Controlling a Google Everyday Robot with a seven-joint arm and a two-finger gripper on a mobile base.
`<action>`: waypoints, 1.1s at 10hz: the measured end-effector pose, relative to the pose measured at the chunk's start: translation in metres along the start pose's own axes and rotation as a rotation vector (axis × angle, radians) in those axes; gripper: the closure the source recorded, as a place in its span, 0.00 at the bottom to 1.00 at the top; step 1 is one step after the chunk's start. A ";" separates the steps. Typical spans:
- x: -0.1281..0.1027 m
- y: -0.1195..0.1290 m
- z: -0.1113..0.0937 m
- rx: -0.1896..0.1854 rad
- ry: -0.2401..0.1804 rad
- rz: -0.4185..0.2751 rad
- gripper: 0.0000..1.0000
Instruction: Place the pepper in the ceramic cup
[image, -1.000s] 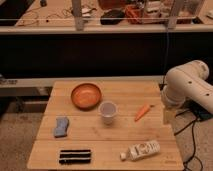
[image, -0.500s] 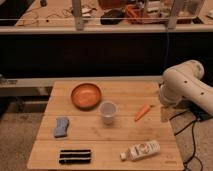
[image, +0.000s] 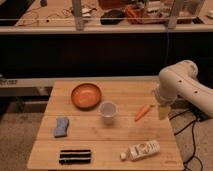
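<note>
The pepper (image: 142, 112) is a slim orange-red vegetable lying on the wooden table (image: 105, 131), right of centre. The ceramic cup (image: 107, 110) is a small pale round cup standing upright in the middle of the table, a short way left of the pepper. My white arm (image: 182, 85) reaches in from the right. My gripper (image: 163, 111) hangs at the table's right edge, just right of the pepper and apart from it.
A wide orange bowl (image: 85, 95) sits behind and left of the cup. A blue-grey cloth (image: 61, 126) lies at the left. A black bar-shaped object (image: 75, 156) lies at the front left, a white bottle (image: 141, 149) lies at the front right. Cables hang at the right.
My arm has shifted slightly to the left, toward the table's right edge. The pepper, cup and other objects have not moved.
</note>
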 end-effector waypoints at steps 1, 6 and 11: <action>0.000 -0.002 0.002 0.000 0.000 -0.011 0.20; -0.003 -0.015 0.014 0.010 -0.008 -0.088 0.20; -0.001 -0.025 0.028 0.017 -0.015 -0.145 0.20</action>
